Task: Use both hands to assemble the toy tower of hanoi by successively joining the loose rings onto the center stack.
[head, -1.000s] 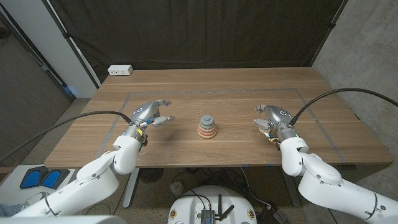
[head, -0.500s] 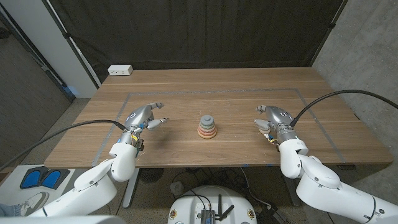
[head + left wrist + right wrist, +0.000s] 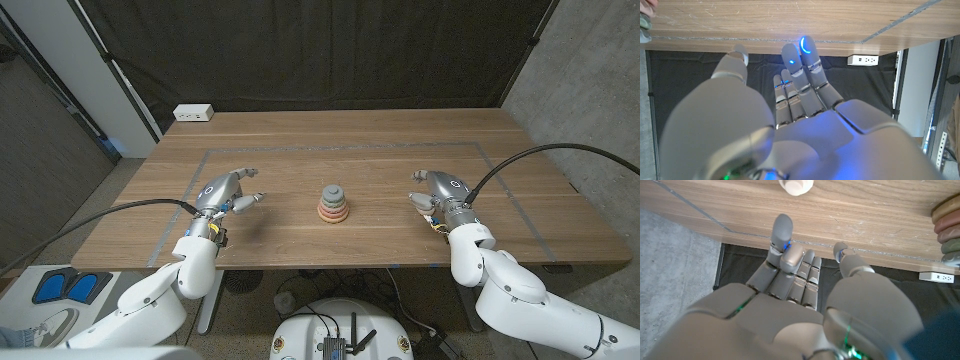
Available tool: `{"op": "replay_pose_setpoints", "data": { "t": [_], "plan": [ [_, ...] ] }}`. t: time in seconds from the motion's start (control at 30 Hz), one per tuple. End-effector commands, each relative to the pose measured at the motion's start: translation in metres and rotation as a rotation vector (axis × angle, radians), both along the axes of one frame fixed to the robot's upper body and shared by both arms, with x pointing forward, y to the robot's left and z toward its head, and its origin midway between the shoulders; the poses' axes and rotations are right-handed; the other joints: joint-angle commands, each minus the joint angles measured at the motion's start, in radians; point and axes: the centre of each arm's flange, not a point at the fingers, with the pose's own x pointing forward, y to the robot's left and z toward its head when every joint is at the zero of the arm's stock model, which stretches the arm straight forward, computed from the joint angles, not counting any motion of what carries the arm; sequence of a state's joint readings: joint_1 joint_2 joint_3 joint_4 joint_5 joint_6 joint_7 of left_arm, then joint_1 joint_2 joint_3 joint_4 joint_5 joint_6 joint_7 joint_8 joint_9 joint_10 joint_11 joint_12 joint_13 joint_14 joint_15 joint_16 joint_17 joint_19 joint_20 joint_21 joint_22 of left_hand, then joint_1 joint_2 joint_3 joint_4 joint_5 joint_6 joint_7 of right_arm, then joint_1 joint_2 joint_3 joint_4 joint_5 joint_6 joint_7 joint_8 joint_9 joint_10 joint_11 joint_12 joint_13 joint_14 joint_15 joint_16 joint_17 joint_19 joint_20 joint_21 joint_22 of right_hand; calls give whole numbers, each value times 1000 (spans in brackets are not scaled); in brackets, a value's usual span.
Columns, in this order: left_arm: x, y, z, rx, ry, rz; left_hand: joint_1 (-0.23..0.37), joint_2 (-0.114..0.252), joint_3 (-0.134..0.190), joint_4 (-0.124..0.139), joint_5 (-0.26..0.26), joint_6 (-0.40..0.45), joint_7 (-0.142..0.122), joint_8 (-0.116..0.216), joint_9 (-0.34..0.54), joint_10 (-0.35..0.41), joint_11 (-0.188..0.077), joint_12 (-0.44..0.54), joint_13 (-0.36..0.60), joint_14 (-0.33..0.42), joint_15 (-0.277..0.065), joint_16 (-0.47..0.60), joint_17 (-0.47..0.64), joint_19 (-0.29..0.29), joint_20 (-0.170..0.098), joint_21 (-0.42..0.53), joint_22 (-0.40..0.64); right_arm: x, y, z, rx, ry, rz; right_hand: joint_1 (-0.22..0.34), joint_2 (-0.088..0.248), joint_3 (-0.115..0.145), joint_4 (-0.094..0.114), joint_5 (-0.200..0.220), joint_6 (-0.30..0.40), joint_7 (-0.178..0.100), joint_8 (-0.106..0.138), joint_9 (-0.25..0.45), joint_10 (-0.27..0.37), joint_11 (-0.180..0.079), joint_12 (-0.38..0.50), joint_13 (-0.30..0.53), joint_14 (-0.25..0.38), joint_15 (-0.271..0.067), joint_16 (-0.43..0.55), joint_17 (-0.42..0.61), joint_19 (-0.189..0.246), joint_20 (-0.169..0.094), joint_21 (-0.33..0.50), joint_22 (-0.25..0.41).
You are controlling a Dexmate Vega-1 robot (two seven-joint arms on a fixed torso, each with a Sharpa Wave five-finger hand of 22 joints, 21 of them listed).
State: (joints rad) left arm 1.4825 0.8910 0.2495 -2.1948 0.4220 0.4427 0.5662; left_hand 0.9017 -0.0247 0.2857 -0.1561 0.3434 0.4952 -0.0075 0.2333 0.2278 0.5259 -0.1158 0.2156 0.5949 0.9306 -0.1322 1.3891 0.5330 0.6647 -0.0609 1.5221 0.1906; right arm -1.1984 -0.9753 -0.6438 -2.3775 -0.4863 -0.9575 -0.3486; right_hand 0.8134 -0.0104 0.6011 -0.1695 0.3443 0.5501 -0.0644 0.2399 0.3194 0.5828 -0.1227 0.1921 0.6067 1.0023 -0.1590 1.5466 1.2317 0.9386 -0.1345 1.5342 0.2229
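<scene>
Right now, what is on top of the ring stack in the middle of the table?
A grey rounded cap piece sits on top of the ring stack, above pink and orange rings. A center peg, if any, is covered by them.

In the head view the ring stack point(image 3: 334, 204) hides any peg inside. The right wrist view cuts the stack point(image 3: 947, 227) off at the picture's edge, and a white round object point(image 3: 796, 186) likewise. The left wrist view shows only a sliver of the stack point(image 3: 645, 22). The white box point(image 3: 193, 113) is a power outlet box.
</scene>
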Motion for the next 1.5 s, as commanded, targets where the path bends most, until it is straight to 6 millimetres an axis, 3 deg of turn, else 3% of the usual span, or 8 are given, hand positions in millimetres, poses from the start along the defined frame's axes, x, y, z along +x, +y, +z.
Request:
{"op": "replay_pose_setpoints", "data": {
  "t": [0.03,0.67,0.97,1.17,1.5],
  "plan": [
    [-1,-1,1,-8,-26,3,-5,5,10,-2,7,13,-1,2,0,13,1,-1,1,9,-88,3,-1,4,-144,-5,2,0,-13,-3,1,43,-22,-13,-10,-7,7,-4,-2,7,-3,2,-3,8,1,-1,-11,-53,-4,1,-8,-81,-2,-2],
    [-3,0,-4,-33,-25,4,-2,12,17,-3,9,35,2,6,0,40,1,5,5,11,-88,5,-1,5,-143,-5,3,12,-23,-4,-37,192,-101,-27,-42,-11,1,-24,-113,26,-36,10,-104,26,-9,5,-61,-52,-9,2,-44,-81,-16,-14],
    [-3,1,-5,-44,-26,5,-6,17,20,-1,8,51,4,10,2,59,-4,10,10,14,-88,7,0,9,-143,-5,2,21,-25,-6,-39,244,-116,-29,-53,-12,1,-30,-121,35,-34,9,-125,24,-7,9,-82,-52,-13,1,-57,-81,-21,-19],
    [0,0,-6,-52,-26,0,-9,19,22,0,8,52,3,9,2,59,-4,8,13,12,-88,5,-2,10,-143,-6,2,24,-24,-7,-57,264,-135,-34,-60,-14,4,-36,-134,49,-35,8,-154,37,-9,12,-103,-51,-18,-1,-68,-80,-25,-23],
    [0,0,-4,-50,-28,-1,-11,22,25,0,9,55,5,8,3,62,-2,7,18,14,-88,7,1,12,-143,-7,1,31,-24,-10,-71,294,-162,-34,-63,-14,3,-39,-138,47,-33,7,-157,39,-5,11,-114,-52,-19,-1,-73,-81,-26,-24]
  ]
}}
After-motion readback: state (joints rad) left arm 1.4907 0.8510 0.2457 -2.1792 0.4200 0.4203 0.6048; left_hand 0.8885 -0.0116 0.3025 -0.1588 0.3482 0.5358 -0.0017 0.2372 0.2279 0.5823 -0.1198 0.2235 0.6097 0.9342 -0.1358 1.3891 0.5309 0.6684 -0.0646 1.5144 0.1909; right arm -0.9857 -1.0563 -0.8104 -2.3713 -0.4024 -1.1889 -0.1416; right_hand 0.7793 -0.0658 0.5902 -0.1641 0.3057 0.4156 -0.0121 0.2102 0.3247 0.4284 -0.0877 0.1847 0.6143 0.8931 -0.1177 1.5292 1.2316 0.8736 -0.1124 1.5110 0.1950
